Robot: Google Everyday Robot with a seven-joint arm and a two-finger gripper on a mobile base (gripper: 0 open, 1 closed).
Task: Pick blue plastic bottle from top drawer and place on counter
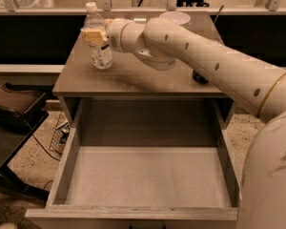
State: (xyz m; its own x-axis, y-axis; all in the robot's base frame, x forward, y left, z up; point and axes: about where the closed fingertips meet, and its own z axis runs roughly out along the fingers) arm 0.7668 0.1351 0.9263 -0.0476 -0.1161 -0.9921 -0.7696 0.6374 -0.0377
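The blue plastic bottle (99, 44), clear with a white cap and a pale label, stands slightly tilted at the back left of the counter (133, 78), its base on or just above the surface. My gripper (95, 35) reaches in from the right and is opening around the bottle's upper body, with a yellowish finger (91, 35) across its front. The top drawer (148, 175) is pulled wide open below the counter and its grey floor is bare.
A white bowl (175, 17) sits at the counter's back edge behind my arm. A dark object (198, 77) stands on the counter's right side under my arm. A dark seat (14, 106) and a wire basket (59, 132) are on the floor to the left.
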